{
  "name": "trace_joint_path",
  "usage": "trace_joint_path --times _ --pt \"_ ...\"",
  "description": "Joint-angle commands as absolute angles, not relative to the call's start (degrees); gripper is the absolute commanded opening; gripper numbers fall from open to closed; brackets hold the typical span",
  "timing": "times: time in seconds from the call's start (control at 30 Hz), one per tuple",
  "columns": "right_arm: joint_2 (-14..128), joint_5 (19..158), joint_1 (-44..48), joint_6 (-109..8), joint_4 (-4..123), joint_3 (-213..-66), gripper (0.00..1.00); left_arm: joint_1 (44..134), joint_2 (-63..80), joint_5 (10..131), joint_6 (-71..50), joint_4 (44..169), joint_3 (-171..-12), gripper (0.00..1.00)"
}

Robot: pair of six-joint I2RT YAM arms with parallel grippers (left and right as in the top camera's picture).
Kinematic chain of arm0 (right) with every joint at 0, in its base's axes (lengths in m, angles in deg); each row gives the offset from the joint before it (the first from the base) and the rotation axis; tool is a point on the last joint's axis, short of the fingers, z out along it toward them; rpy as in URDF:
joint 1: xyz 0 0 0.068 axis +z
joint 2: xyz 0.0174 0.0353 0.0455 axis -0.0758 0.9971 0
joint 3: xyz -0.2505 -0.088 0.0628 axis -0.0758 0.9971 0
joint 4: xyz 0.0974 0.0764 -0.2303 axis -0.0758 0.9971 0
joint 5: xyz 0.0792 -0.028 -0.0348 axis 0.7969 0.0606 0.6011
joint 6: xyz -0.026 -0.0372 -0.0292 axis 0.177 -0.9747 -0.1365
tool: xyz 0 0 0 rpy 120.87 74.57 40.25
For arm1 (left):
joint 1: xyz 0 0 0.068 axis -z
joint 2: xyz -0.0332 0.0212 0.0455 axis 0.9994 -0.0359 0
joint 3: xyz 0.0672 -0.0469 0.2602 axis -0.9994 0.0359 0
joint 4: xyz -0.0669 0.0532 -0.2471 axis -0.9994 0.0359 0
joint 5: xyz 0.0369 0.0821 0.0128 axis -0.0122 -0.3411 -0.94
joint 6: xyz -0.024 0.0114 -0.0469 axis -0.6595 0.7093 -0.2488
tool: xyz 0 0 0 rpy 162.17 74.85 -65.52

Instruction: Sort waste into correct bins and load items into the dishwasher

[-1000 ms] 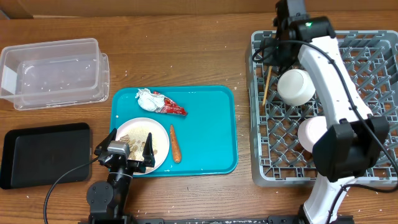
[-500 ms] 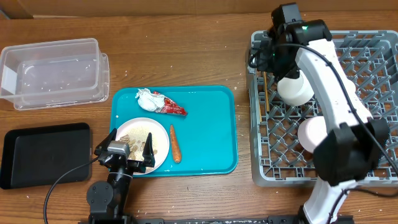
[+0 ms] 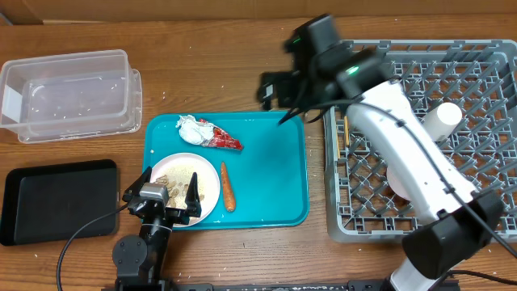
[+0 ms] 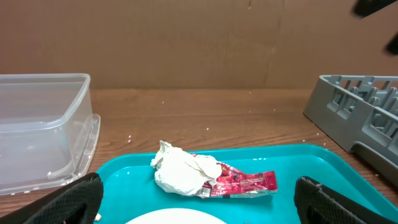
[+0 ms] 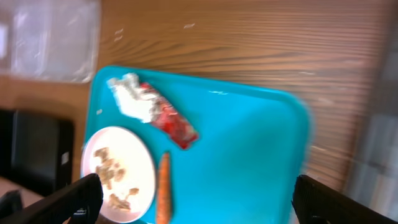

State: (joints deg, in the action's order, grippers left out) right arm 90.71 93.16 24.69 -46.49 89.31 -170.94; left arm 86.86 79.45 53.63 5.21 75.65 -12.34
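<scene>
On the teal tray (image 3: 266, 182) lie a crumpled tissue (image 3: 190, 129), a red-and-white wrapper (image 3: 224, 140), a carrot (image 3: 228, 187) and a white plate (image 3: 184, 174) with food scraps. My left gripper (image 3: 166, 200) hovers open over the plate's near edge; its view shows the tissue (image 4: 183, 174) and wrapper (image 4: 245, 185) ahead. My right gripper (image 3: 279, 101) hangs open and empty above the tray's far right edge, looking down on the carrot (image 5: 163, 193) and wrapper (image 5: 174, 124). The grey dishwasher rack (image 3: 477, 89) holds a cup (image 3: 443, 121), a bowl (image 3: 397, 176) and chopsticks (image 3: 342, 133).
A clear plastic tub (image 3: 73, 93) stands at the back left. A shallow black tray (image 3: 56, 200) lies at the front left. The right arm stretches across the rack's left half and hides part of the bowl.
My right gripper has opened, leaving the chopsticks in the rack, and has swung left from the rack's back corner to above the tray's far edge. The left arm is unmoved.
</scene>
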Motion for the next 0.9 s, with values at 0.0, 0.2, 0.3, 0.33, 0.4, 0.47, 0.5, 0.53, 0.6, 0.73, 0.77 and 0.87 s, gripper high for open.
trace_joint_path --times 0.0,0.2,0.3,0.33,0.4,0.47,0.5,0.53,0.6,0.73,0.77,0.87 --pt "91.3 93.46 29.59 -43.84 83.63 -166.18 1.0 87.21 80.1 53.13 6.5 75.76 -12.12 1.0" --pt "92.59 90.01 33.43 -41.7 74.01 -160.28 1.0 87.21 80.1 53.13 6.47 75.76 -12.12 1.0" --pt "93.48 89.64 33.52 -41.68 71.82 -159.21 1.0 87.21 80.1 53.13 6.47 75.76 -12.12 1.0" --pt "93.79 89.62 33.52 -41.7 71.58 -159.21 1.0 87.21 80.1 53.15 6.5 75.76 -12.12 1.0" --pt "94.55 89.6 33.5 -41.7 70.99 -159.21 1.0 87.21 80.1 53.13 6.47 75.76 -12.12 1.0" --pt "95.41 89.6 33.52 -41.7 70.42 -159.21 1.0 87.21 80.1 53.13 6.47 75.76 -12.12 1.0" --pt "95.82 89.6 33.52 -41.68 70.1 -159.21 1.0 87.21 80.1 53.13 6.47 75.76 -12.12 1.0" --pt "96.59 89.6 33.52 -41.68 69.68 -159.21 1.0 87.21 80.1 53.13 6.47 75.76 -12.12 1.0" --pt "97.66 89.27 33.52 -41.68 69.29 -159.21 1.0 87.21 80.1 53.13 6.47 75.76 -12.12 1.0" --pt "99.93 89.03 33.52 -41.66 68.57 -159.21 1.0 87.21 80.1 53.13 6.47 75.76 -12.12 1.0" --pt "100.5 89.22 33.52 -41.68 68.24 -159.21 1.0 87.21 80.1 53.13 6.5 75.76 -12.12 1.0" --pt "102.01 89.25 33.52 -41.7 68.11 -159.21 1.0 87.21 80.1 53.13 6.5 75.76 -12.12 1.0"
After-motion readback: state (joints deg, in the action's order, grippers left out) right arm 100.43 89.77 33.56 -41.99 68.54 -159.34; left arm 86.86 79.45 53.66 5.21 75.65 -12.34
